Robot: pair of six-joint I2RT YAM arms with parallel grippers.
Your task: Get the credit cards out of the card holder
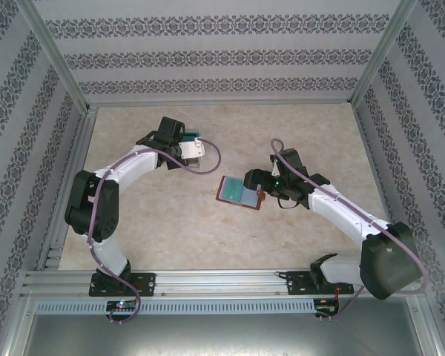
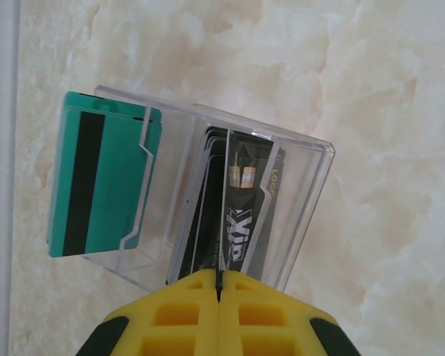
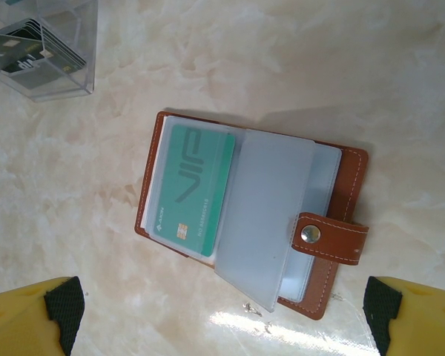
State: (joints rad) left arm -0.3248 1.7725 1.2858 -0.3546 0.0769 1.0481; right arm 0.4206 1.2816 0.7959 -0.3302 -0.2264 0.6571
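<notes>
Left hand (image 2: 219, 288) clenched, fingertips pressed together at the near edge of a clear box (image 2: 297, 185). Its wrist view resolves black cards (image 2: 245, 222) straight ahead and a teal card (image 2: 96, 185) further left. Right hand (image 3: 222, 311) released wide, with the card holder (image 3: 252, 215) open on the tabletop (image 3: 319, 74) just ahead between its 2 fingers; a green VIP card (image 3: 196, 189) sits sleeved, a mere colour patch from above.

A clear plastic box (image 1: 196, 148) stands on the far left part of the bench (image 1: 170, 222). Seen close, the box (image 2: 305, 194) has thin see-through dividers and a stepped cut-out in one wall. In the right wrist view it (image 3: 55, 78) sits in the top-left corner. The bench (image 3: 371, 81) is cream with a marbled pattern (image 2: 371, 89). Striped wallpaper (image 1: 222, 52) with dark ornamental bands lines the enclosure, framed by aluminium posts (image 1: 55, 55). An aluminium rail (image 1: 222, 280) and a slotted strip (image 1: 222, 305) cross the near edge.
</notes>
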